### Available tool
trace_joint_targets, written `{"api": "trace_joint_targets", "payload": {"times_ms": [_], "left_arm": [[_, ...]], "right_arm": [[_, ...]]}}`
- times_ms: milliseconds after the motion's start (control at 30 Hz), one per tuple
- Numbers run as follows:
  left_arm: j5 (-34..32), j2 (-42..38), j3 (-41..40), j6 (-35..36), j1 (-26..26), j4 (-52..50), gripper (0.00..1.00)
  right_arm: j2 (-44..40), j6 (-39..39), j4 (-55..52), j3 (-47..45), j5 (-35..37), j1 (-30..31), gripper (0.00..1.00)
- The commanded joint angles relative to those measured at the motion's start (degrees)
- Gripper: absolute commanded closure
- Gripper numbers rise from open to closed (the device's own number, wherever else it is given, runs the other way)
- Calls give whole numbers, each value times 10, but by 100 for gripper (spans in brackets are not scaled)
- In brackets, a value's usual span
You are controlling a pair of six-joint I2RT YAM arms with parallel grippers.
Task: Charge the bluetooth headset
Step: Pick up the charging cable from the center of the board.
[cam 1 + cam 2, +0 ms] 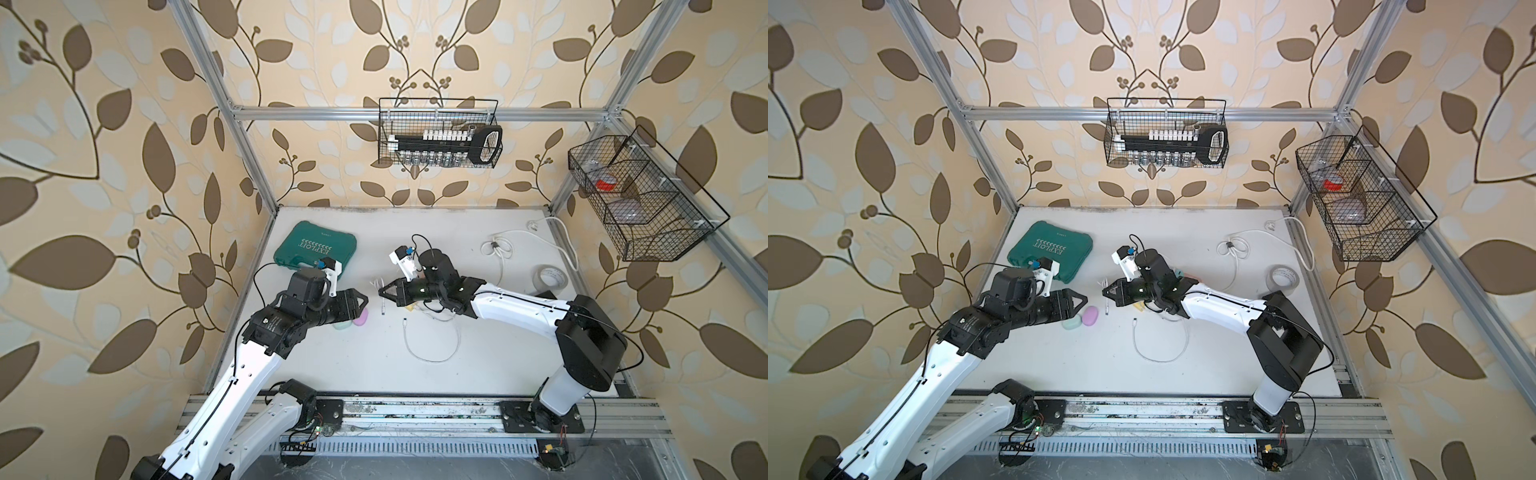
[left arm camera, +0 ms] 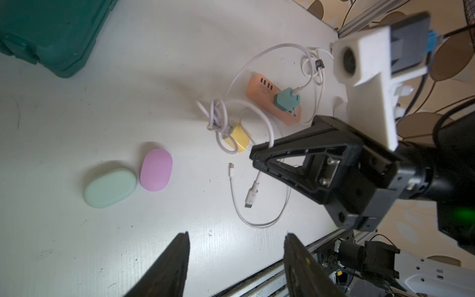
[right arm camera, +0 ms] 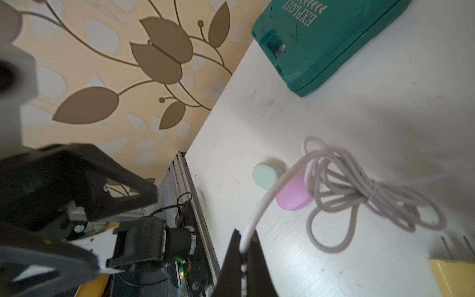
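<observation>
Two oval bluetooth headset cases lie side by side on the white table, one pink [image 2: 156, 170] and one mint [image 2: 110, 187]. The pink case [image 1: 1090, 316] sits just below my left gripper [image 1: 1086, 298]. In the left wrist view the left gripper [image 2: 236, 235] is open and empty above the bare table. My right gripper [image 3: 245, 241] is shut on a white charging cable [image 3: 272, 190] that runs to a coiled bundle [image 3: 359, 190]. Its plug end [image 2: 251, 194] dangles under the right gripper [image 2: 253, 156]. The two grippers face each other, a short gap apart.
A yellow charger [image 2: 240, 137] and an orange power strip [image 2: 259, 88] with a teal adapter [image 2: 286, 99] lie behind the right gripper. A second loose white cable [image 1: 432, 345] loops at mid-table. A green tool case [image 1: 316, 249] lies back left, a tape roll [image 1: 550, 276] at the right.
</observation>
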Motion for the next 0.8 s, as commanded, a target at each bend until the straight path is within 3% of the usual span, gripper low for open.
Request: {"api": "trace_joint_targets", "payload": {"times_ms": [0,200,433,633,767], "left_arm": [[10,-20,-34,-50,-2,97,37],[36,-26,-101,-90,-2,192,33],[58,-41,-151,-119,-2,288,27],[83,-26,-177,-144,-2,374,41],[89,-12,-172,-145,-1,400,41]], "right_arm": [[7,101,112,-32,35,-1,98],[27,200,263,-86,34,-12,98],[29,243,363,-119,29,-19,98],[47,288,441,-131,19,-25,97],[52,297,464,-135,15,-25,97]]}}
